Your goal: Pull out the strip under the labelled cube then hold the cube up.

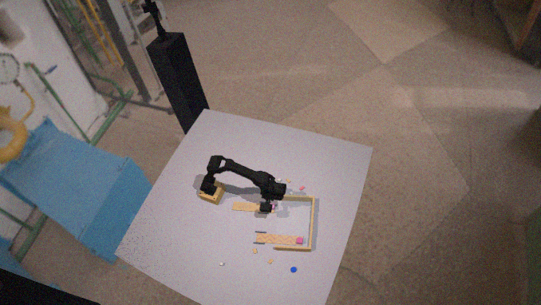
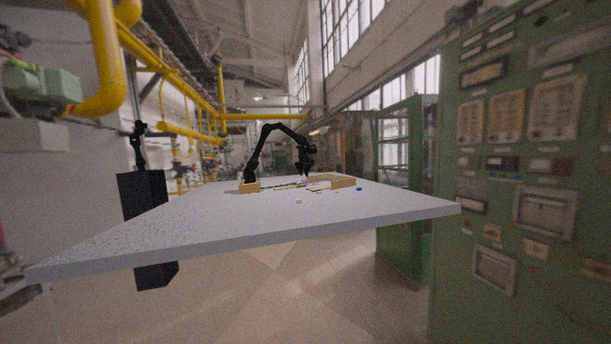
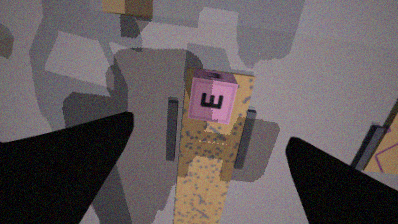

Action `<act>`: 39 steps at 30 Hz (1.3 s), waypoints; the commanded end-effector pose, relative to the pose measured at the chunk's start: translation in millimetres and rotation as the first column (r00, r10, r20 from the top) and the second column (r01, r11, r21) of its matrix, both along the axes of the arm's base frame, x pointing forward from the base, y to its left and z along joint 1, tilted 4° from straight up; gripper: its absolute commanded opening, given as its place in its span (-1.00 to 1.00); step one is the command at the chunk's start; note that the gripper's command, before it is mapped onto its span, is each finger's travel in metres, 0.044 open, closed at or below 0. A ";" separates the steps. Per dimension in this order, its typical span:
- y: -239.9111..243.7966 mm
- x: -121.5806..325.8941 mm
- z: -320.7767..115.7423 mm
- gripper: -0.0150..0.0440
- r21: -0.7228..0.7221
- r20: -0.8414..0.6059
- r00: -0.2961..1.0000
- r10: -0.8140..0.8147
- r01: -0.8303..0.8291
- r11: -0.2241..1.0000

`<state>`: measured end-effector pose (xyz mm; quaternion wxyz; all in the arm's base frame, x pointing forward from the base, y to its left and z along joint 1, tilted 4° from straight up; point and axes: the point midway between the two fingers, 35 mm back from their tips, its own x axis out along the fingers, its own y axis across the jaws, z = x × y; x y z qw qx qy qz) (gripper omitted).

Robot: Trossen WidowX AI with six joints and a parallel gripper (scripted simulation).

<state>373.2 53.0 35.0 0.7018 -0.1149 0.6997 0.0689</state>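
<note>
Gripper (image 1: 266, 207) (image 2: 305, 175) (image 3: 211, 132) standing wide, nothing grasped, tips pointing down over spotted strip (image 1: 244, 206) (image 2: 288, 187) (image 3: 200, 195). Pink cube marked E (image 1: 273, 206) (image 2: 305, 182) (image 3: 213, 100) resting on strip's far end, beyond fingertips in wrist view. Strip looking pulled out already; cube pickup likely coming. Wanting: centring over cube, squaring fingers to its sides, descending straight, clearing dark guide rails (image 3: 172, 130) (image 3: 245, 139), closing gently before lifting. Zigzag strip (image 1: 279, 239) (image 3: 387, 155) lying well aside, needing no touch.

A blue disc (image 1: 294, 270) (image 2: 359, 189) lies on the pale tabletop (image 1: 191, 239) (image 2: 252, 221).
</note>
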 end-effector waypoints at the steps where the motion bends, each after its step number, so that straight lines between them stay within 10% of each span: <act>1: 2.0 6.6 0.8 0.91 0.002 -0.002 1.000 -0.003 0.003 1.000; 8: 1.6 7.4 -9.2 0.36 0.002 -0.002 1.000 -0.003 0.003 1.000; 39: -0.9 7.0 -54.0 0.36 0.001 -0.002 1.000 -0.003 0.003 1.000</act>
